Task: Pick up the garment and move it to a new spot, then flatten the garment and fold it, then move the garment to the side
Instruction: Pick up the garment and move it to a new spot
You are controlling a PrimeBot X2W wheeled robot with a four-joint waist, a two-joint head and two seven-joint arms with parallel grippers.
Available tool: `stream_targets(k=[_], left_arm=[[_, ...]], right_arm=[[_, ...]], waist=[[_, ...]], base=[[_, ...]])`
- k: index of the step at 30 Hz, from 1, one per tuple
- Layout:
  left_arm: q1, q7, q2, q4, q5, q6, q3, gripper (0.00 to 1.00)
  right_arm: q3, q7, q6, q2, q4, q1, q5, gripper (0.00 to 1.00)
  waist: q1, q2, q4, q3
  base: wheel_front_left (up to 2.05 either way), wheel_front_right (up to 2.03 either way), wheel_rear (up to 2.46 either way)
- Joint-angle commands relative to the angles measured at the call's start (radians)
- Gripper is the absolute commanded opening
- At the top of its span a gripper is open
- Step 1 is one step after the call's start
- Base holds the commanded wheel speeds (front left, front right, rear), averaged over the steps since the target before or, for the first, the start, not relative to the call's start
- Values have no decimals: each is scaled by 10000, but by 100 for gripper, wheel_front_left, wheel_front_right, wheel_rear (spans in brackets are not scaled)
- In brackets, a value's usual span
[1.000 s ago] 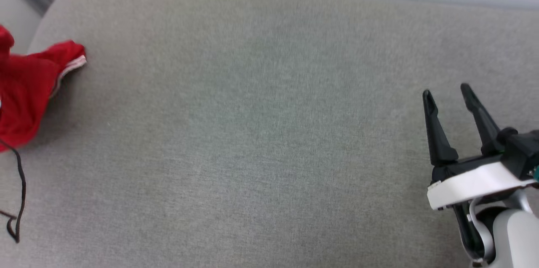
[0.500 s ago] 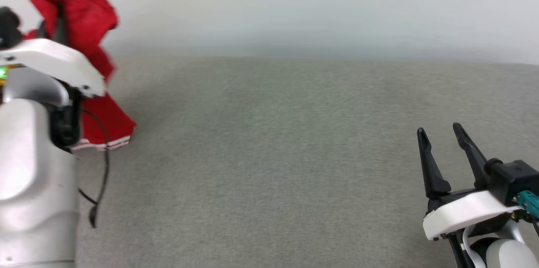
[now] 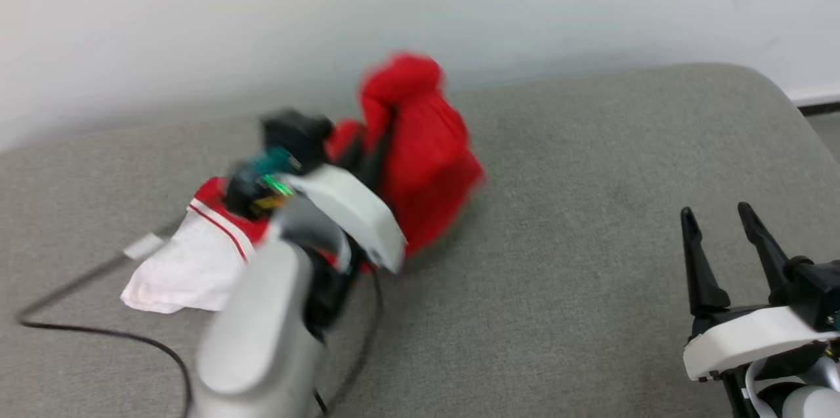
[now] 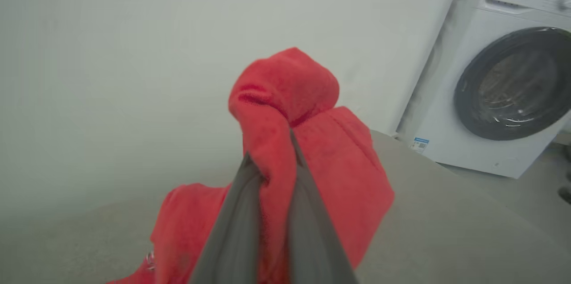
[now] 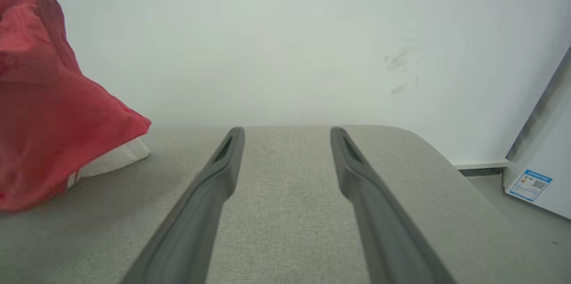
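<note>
The garment (image 3: pixel 430 162) is a bunched red shirt hanging over the grey padded surface (image 3: pixel 577 162). Its white sleeve (image 3: pixel 180 267) with striped trim still rests on the surface. My left gripper (image 3: pixel 388 119) is shut on a raised fold of the red fabric. The left wrist view shows that gripper (image 4: pixel 270 154) with the garment (image 4: pixel 312 92) bulging above its tips. My right gripper (image 3: pixel 716 209) stands open and holds nothing at the lower right, well apart from the shirt. In the right wrist view, this gripper (image 5: pixel 286 131) points over the surface with the garment (image 5: pixel 44 119) at far left.
A black cable (image 3: pixel 98 333) trails from my left arm across the surface at the left. A pale wall runs behind the surface. A white washing machine (image 4: pixel 504 83) stands on the floor past the surface's rounded right end.
The head camera has swung, so the whole picture shifted. My left arm has lifted the garment and brought it in from the far left toward the middle. The right gripper stays open.
</note>
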Motion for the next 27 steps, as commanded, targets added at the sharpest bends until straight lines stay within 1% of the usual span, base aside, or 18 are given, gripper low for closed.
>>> stream_targets(k=[1, 7, 8, 12, 13, 14, 15, 16, 19, 24, 27], left_arm=[[612, -74, -97, -134, -111, -39, -558, 0], [2417, 150, -232, 18, -401, 45, -2663, 0], [2417, 150, -232, 18, -401, 45, -2663, 0], [3137, 334, -248, 412, -539, 125, -3573, 0], [3151, 317, -248, 514, -407, 127, -3731, 16], [3201, 276, -244, 638, -379, 110, -3883, 50], [3259, 176, -238, 697, -381, 102, -3958, 95], [3189, -12, -251, 662, -241, 137, -4022, 100], [2920, -729, -251, 457, -131, 131, -4150, 100], [2666, -2002, -246, -187, -75, 453, -3960, 100], [2562, -2400, -226, -480, -146, 802, -3553, 100]], right_arm=[[-103, 27, -3, 28, -72, 126, 29, 100], [-221, 47, -3, 32, -160, 75, 130, 100], [-221, 47, -3, 32, -160, 75, 130, 100], [-160, -20, -3, 30, -148, -78, 184, 100], [-162, -41, -3, 31, -128, -107, 227, 100], [-134, -58, -3, 31, -107, -110, 215, 100], [-93, -61, -3, 33, -81, -107, 213, 100], [-94, -56, -3, 31, -60, -102, 205, 100], [-126, -58, -3, 27, -11, -132, 195, 100], [-240, 6, -3, 26, 23, 105, 159, 100], [-314, 82, -3, 28, 16, 180, 189, 100]], waist=[[2, -1, -209, 311], [2, -1, -256, 791], [2, -1, -256, 791], [2, -1, -179, 1043], [2, -1, -113, 1067], [2, -1, -57, 1052], [2, -1, -21, 1020], [2, -1, 25, 999], [2, -1, 223, 817], [2, -1, 566, 312], [2, -1, 738, 58]], base=[[0, 0, 0], [0, 0, 0], [0, 0, 0], [0, 0, 0], [0, 0, 0], [0, 0, 0], [0, 0, 0], [0, 0, 0], [0, 0, 0], [0, 0, 0], [0, 0, 0]])
